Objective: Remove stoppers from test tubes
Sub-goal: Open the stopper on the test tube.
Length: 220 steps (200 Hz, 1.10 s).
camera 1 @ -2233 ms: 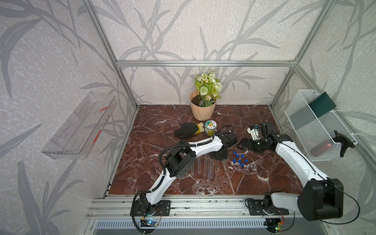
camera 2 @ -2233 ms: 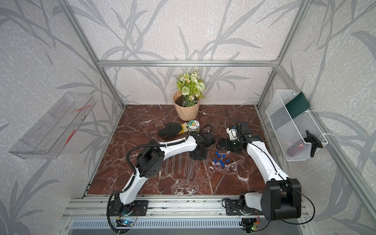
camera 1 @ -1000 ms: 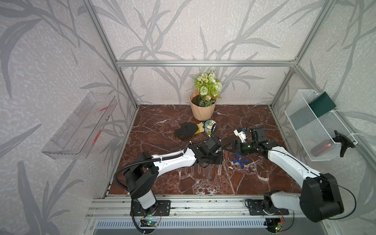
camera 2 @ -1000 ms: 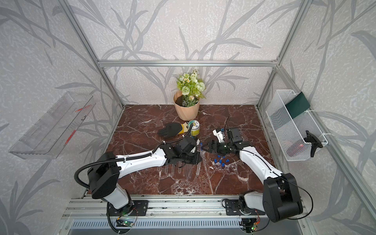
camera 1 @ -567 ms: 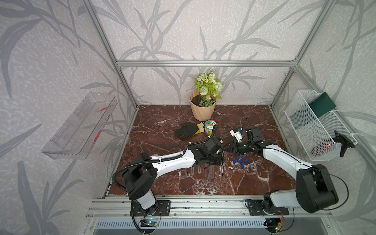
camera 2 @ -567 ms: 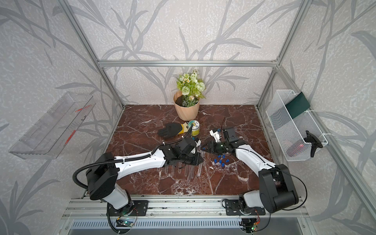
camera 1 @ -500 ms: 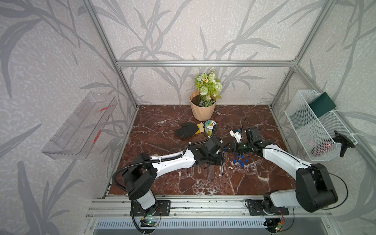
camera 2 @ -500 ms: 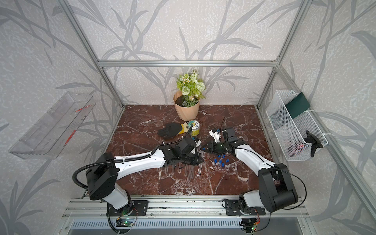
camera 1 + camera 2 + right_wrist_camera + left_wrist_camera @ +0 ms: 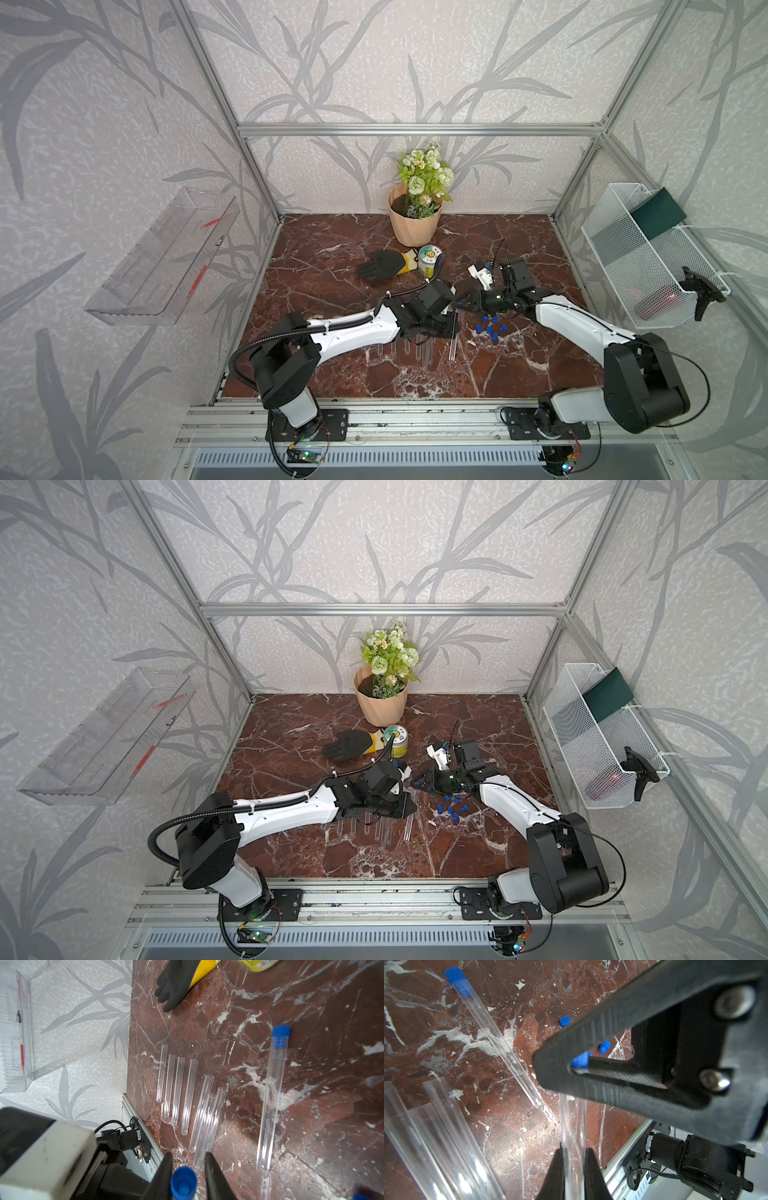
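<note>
Stopper (image 9: 183, 1183) — in held tube (image 9: 574, 1124) | bare tubes (image 9: 188, 1095) — seven | capped tube (image 9: 272, 1095): one

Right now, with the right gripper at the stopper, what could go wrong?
1. The right gripper flanks the stopper, and the right wrist view shows a gap on one side. A shallow pinch could slip off.
2. The left gripper clamps only a short stretch of the smooth, clear test tube. A skewed pull could drag it out.
3. A dropped tube could scatter the open tubes lying nearby.
</note>
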Motion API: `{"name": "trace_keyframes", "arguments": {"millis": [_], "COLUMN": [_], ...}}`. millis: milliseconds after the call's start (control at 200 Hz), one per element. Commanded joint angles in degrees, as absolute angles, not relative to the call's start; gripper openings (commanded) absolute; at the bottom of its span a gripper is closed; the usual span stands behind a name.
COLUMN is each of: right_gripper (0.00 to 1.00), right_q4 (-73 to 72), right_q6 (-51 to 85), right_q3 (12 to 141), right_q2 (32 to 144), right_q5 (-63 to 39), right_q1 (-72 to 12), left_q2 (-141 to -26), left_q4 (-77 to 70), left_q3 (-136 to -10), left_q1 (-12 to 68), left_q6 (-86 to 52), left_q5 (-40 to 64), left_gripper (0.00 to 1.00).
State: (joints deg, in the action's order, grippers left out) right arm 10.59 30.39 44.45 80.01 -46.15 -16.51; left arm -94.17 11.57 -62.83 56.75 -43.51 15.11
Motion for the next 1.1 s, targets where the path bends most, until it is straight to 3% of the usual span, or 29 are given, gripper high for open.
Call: {"name": "trace_keyframes", "arguments": {"millis": [0, 280, 1095], "right_gripper": [0.24, 0.13, 0.00], "right_q4": [7.84, 9.20, 12.83], "right_q6": [31.87, 31.03, 28.42], "right_q3": [43.67, 43.64, 46.13], "right_q2": [80.02, 79.14, 78.81], "right_q5": [-46.46, -45.89, -44.23], "right_q1": [-16.72, -16.70, -16.52], "left_q2": [-92.14, -91.49, -92.12], "left_q4": [10.68, 10.56, 11.51], "left_q3": [-62.05, -61.47, -62.14], "left_q1": [57.22, 57.38, 57.36], "left_q6": [-43.42, -43.86, -43.68], "left_q5": [14.86, 14.02, 13.68], "left_gripper": [0.06, 0.05, 0.05]}}
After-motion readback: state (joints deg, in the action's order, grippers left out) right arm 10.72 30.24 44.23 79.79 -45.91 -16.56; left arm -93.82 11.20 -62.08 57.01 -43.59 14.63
